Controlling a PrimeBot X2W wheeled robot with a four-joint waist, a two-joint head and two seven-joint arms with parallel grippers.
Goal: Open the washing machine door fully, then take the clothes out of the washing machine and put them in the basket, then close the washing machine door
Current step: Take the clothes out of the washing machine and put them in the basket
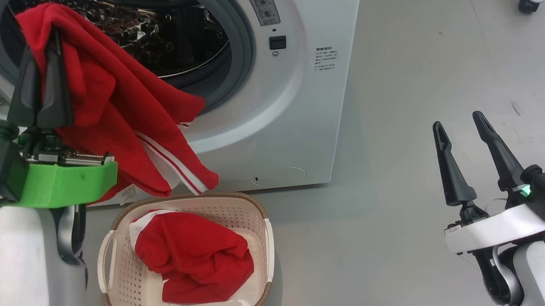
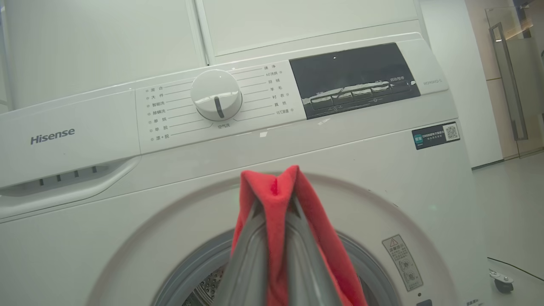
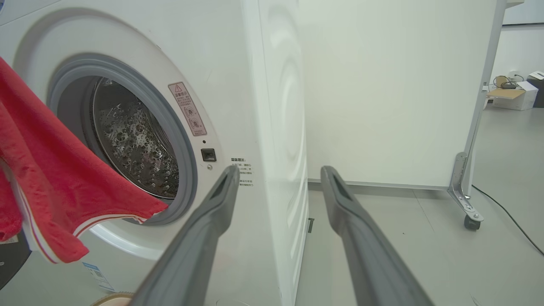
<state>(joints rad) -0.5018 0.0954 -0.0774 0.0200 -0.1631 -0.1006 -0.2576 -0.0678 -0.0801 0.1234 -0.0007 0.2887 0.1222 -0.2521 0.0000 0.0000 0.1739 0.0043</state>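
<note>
Clothes [image 1: 112, 103]: we see bright red, with white stripes on the hem hanging below our left gripper [image 1: 43, 42].
Basket [image 1: 231, 213]: we see cream perforated sides and a brown woven-look rim.
Washing machine [image 1: 334, 67]: we note a white body, a grey mouth ring and a shiny hole-dotted drum [image 1: 160, 29].
Display [image 2: 355, 80], beyond the left fingertips: we read it as black.
Collars: we see a green collar [image 1: 70, 182] behind the left gripper's dark fingers and a white collar [image 1: 500, 228] behind the right gripper [image 1: 457, 120].
Floor [image 1: 418, 59]: we see plain grey.

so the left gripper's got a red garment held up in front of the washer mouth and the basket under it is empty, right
No: the basket isn't empty. The head view shows a bundled garment lying in it. The rest holds: the left gripper is shut on a red garment in front of the washer mouth.
</note>
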